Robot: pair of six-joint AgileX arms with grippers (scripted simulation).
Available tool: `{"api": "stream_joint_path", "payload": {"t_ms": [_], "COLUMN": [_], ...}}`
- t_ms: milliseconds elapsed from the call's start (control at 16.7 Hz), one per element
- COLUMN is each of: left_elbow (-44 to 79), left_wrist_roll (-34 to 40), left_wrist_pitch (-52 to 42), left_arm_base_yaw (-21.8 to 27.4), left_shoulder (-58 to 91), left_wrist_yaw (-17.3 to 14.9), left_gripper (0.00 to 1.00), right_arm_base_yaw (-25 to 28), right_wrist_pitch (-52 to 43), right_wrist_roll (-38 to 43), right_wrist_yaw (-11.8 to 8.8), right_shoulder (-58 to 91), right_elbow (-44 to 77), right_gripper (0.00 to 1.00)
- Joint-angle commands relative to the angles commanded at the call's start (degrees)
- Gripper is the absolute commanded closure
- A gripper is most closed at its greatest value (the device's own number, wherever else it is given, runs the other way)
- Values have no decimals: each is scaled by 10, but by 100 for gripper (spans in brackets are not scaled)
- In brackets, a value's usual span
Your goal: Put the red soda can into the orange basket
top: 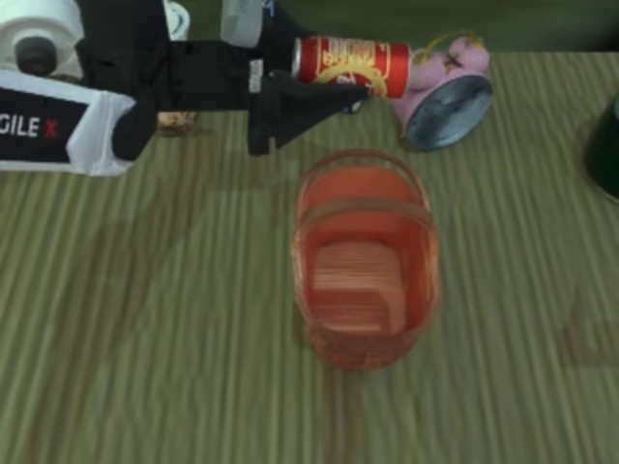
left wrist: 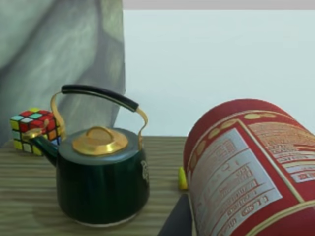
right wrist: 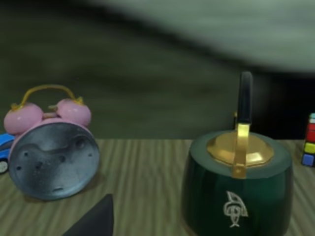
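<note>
The red soda can [top: 353, 65] hangs on its side above the table's far edge, with my left gripper [top: 334, 85] shut on it. The can's label [left wrist: 251, 172] fills much of the left wrist view, and one dark finger [left wrist: 178, 221] shows beside it. The orange basket [top: 366, 261] stands in the middle of the table, nearer than the can and straight in front of the gripper's tips. Its ribbed floor holds nothing. My right arm is parked outside the top view.
A pink alarm clock [top: 450, 92] lies just right of the can, close behind the basket. A dark green kettle [top: 604, 145] stands at the right edge, a colour cube [left wrist: 34, 130] beyond it. A white roll [top: 39, 34] sits at the far left.
</note>
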State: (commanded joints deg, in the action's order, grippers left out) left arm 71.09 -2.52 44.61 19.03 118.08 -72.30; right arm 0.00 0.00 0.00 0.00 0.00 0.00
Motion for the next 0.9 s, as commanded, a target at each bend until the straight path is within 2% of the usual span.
{"api": "stream_joint_path", "payload": {"t_ms": [240, 660, 900], "left_elbow": [1, -29, -35], "left_wrist_roll": [-1, 2, 3], "left_wrist_pitch": [8, 166, 189], "left_arm_base_yaw": [-3, -13, -15], "left_shoulder": [12, 131, 151], "left_wrist_yaw": [-1, -2, -1], "left_gripper": [100, 100, 100], "right_arm_base_yaw": [0, 0, 0], "right_wrist_pitch": [0, 0, 0], "right_wrist_roll": [0, 0, 0], "right_wrist_yaw": [0, 0, 0], "right_shoulder": [0, 0, 0], "right_elbow": [0, 0, 0], "right_gripper": [0, 0, 0]}}
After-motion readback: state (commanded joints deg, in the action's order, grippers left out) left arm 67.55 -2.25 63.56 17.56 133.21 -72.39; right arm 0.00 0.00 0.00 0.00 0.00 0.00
